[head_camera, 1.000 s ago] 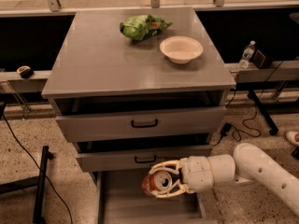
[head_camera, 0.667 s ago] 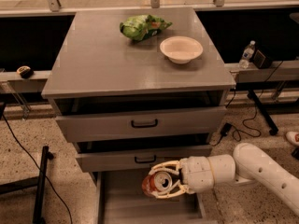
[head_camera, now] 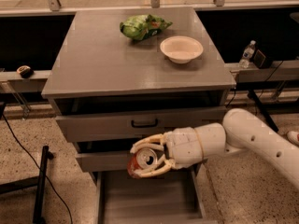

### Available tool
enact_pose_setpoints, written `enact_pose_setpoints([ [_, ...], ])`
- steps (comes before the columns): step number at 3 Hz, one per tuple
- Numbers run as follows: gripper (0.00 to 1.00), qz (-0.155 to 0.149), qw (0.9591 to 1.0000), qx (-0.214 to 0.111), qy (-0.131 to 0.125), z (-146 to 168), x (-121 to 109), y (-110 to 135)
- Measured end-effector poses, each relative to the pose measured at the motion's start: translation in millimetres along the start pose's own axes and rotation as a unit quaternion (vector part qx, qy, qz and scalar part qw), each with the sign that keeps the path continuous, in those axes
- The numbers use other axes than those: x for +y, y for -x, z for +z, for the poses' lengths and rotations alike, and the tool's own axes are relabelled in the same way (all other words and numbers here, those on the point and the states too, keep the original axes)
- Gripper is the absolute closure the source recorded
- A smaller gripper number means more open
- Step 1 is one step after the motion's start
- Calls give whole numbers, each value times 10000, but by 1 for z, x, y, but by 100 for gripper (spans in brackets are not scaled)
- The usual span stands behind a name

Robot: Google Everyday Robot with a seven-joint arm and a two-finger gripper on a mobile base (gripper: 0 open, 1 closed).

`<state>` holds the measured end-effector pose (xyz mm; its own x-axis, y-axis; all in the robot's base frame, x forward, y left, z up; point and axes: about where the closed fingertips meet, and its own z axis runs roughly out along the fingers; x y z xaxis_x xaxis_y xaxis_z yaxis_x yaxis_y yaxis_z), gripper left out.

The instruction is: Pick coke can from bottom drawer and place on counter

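Step in hand, as I read it: lift clear of the drawers, carry up to the table.

- Bottom drawer (head_camera: 149, 202) is pulled out; what I see of its floor is bare.
- Coke can (head_camera: 147, 159) is out of the tray, hanging above it, level with the middle drawer front (head_camera: 100, 161).

To do it well:
- Draw back toward the room first, clear of the drawer fronts and the table's overhanging lip, then rise. My guess is a straight lift would clip that edge.
- Table (head_camera: 93, 64): left and front parts are bare, so that looks like the best landing.
- Further right, a crumpled green bag (head_camera: 142, 26) sits at the back, then a pale bowl (head_camera: 181, 48). Keep off both.
- The can sits tilted in the grip, silver top facing out toward me. It needs turning upright before set-down, else it may roll.

Hand (head_camera: 136, 161):
- It is below the table's front edge, in front of the drawers, reaching in from the right.
- Fingers (head_camera: 152, 140) curl round the can, one above and one below, drawn in to the can's width, not spread.
- It touches nothing else that I can make out.
- Behind it comes the white wrist, then the arm (head_camera: 261, 139) running off right.
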<state>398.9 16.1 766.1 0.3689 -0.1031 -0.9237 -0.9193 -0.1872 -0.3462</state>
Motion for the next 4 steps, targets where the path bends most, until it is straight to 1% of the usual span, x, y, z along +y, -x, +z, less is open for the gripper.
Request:
enact_pose_setpoints([
  [1,100,101,9995,308,24,3,-23,29],
  [2,100,126,9993,354,34,4,-25,34],
  [3,100,204,9981,482,333,24,-39,40],
  [4,100,166,9909,1152,677,59,-105,82],
])
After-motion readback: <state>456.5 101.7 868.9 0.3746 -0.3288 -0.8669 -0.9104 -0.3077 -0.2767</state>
